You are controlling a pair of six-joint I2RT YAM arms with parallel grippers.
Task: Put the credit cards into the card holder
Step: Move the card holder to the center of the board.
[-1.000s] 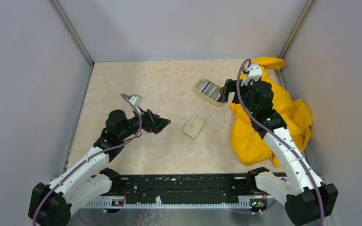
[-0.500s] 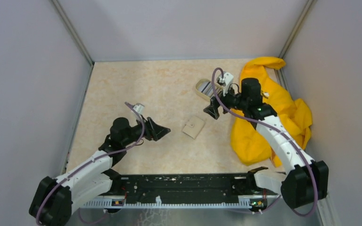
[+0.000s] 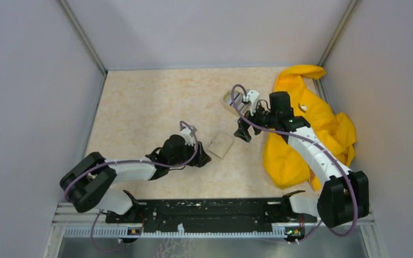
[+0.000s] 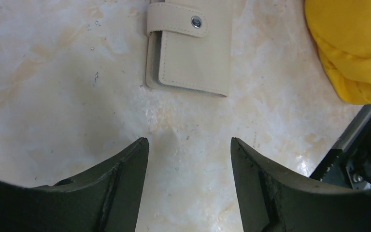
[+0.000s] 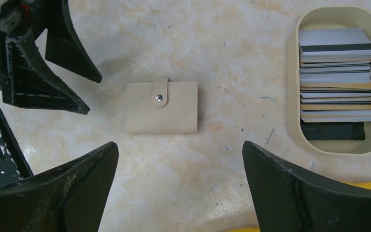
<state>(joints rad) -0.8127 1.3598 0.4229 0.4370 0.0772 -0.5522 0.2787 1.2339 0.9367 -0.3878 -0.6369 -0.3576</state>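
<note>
The tan card holder (image 3: 221,145) lies shut and snapped on the table's middle; it also shows in the left wrist view (image 4: 189,48) and the right wrist view (image 5: 162,107). The credit cards (image 5: 337,77) are stacked in an oval beige dish (image 5: 292,72) at the back, partly hidden by the right arm in the top view (image 3: 236,100). My left gripper (image 3: 203,159) is open and empty, low, just left of the holder; in its wrist view (image 4: 190,145) its tips point at the holder. My right gripper (image 3: 242,133) is open and empty, above the table between holder and dish (image 5: 179,150).
A big yellow cloth (image 3: 322,126) lies crumpled at the right under the right arm. It shows at the edge of the left wrist view (image 4: 352,48). Grey walls close the table on three sides. The black rail (image 3: 209,212) runs along the near edge.
My left gripper has swung right and down to just left of the card holder. My right gripper has come away from the dish toward the holder.
</note>
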